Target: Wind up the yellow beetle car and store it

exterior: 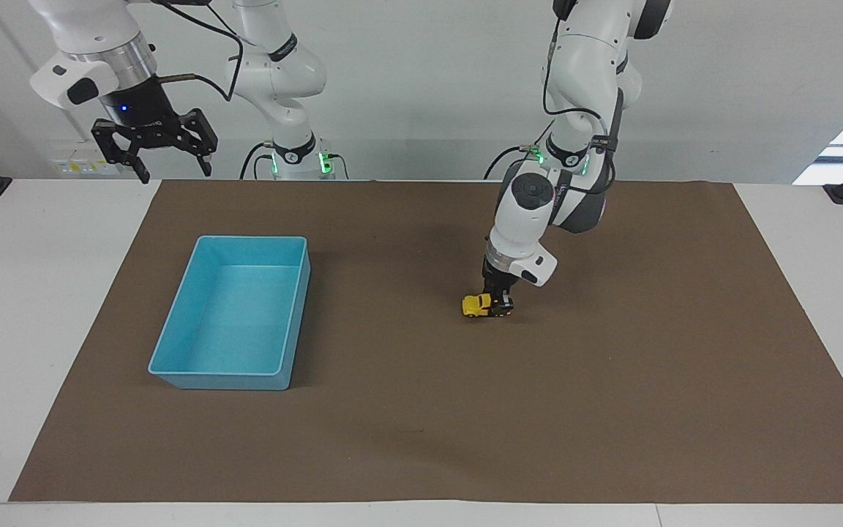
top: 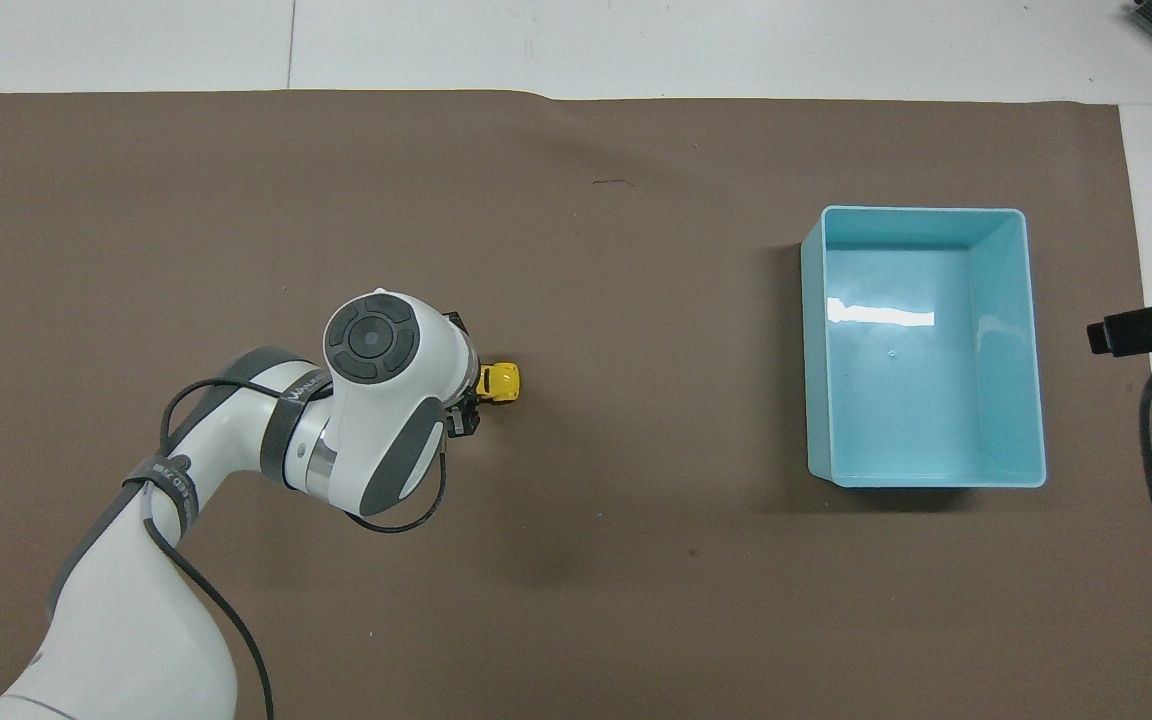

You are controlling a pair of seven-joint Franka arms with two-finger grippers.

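Dragging the yellow beetle car [exterior: 477,305] backward on the mat [exterior: 421,424], my left gripper [exterior: 499,306] clamped on its rear; I keep wheels pressed down, path straight. Right gripper [exterior: 154,152] waits, spread.

Arms: 2, glossy white rounded shells on the left arm [exterior: 582,66] and right arm [exterior: 275,66], with dark grey panels at the joints.
Joint cap: round, dark grey, segmented disc on the left arm's wrist [top: 369,340].
Lights: small green glows at both bases [exterior: 323,159].
Cables: thin black leads looping along each arm [top: 406,515], strapped on by dark bands with white lettering.
Right wrist: silver metal ring, black housing with 1 blue light [exterior: 123,110].
Grippers: black; right gripper [exterior: 156,157] has an angular, open frame; left gripper [exterior: 499,304] is small and dark.
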